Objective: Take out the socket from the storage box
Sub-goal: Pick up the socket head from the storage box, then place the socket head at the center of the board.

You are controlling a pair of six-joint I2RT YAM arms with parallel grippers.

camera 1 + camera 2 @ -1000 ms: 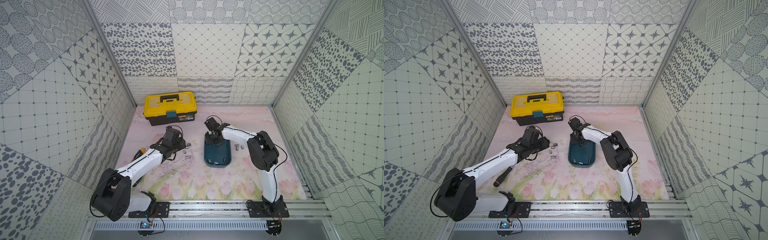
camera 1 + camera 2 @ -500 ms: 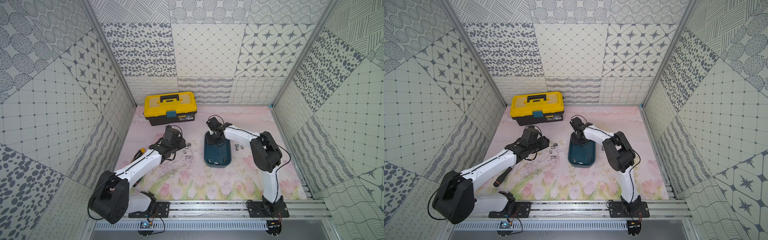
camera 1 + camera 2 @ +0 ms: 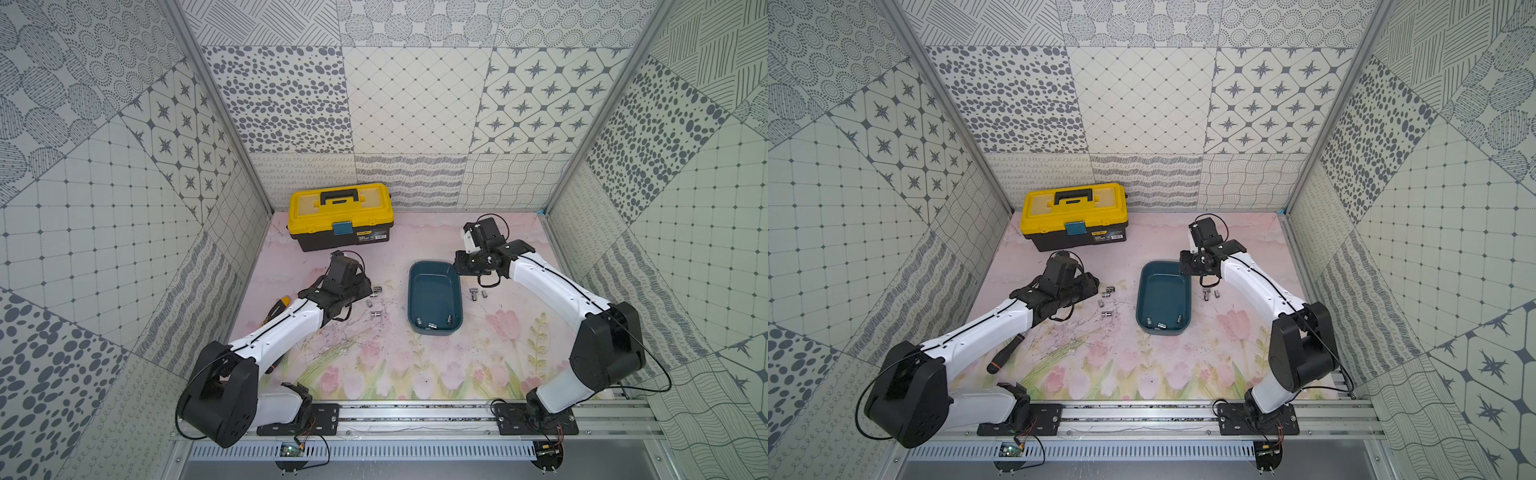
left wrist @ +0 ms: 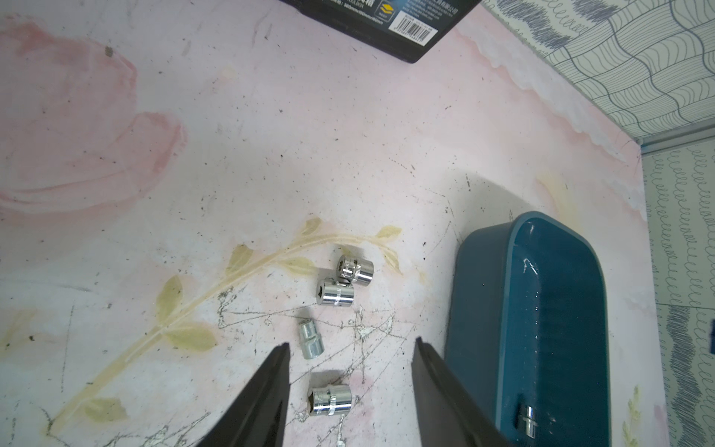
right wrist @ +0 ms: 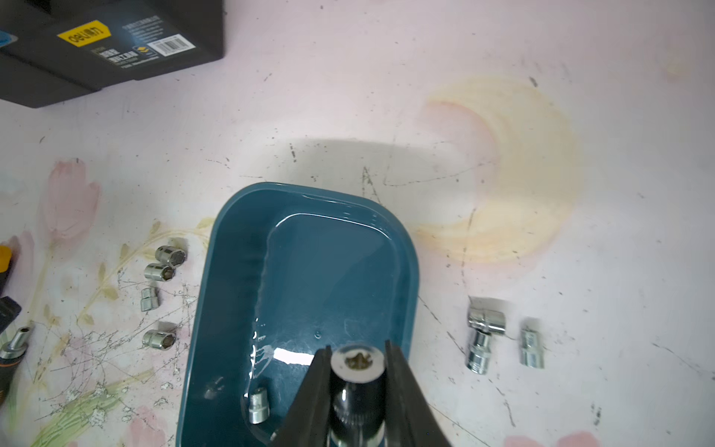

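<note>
Socket [image 5: 359,365] is being clamped end-up in the right gripper [image 5: 358,347], hovering at the storage box [image 5: 232,271] far corner. The left gripper [image 4: 351,343] is hanging, jaws moderately apart, over loose sockets [image 4: 330,400] beside it.

Patterned grey-white walls [image 3: 411,104], pink floral mat [image 3: 415,374]

The wide flower strip along the bottom of the pink desk [image 3: 415,374] lies bare; a claw could pass there. The middle of the shallow dark teal plastic tub [image 3: 434,291] is bare, but three silver sockets [image 3: 432,325] sit at its lower end. Four shiny sockets [image 3: 369,302] crowd the tub's left side, by the left claw [image 4: 350,344] with its fingers apart. Three more sockets [image 3: 473,292] lie on its right. The yellow-lidded black toolbox [image 3: 341,216] blocks the upper left. The right claw [image 5: 358,350], pinching a steel socket [image 5: 358,362], hangs by the tub's upper right corner.
</note>
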